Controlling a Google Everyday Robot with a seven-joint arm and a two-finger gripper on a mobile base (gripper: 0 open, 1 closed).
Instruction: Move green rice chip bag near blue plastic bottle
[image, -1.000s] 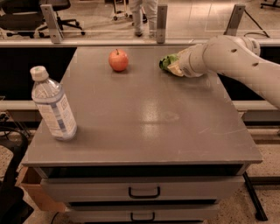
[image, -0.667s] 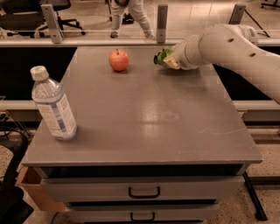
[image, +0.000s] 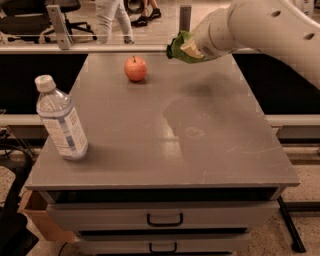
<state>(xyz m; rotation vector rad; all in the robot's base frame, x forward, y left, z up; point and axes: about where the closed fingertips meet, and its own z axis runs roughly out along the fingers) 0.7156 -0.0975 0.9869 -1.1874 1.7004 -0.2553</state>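
Above the table's (image: 210, 150) far edge, the gripper (image: 187, 49) is clamped on the green rice chip bag (image: 176, 46).

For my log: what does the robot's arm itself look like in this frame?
A thick, smooth white arm of rounded tubular segments, with small dark round holes along its shell; no cables or markings show. Its pincer, above the far edge of the table, is mostly hidden by the green rice chip bag.
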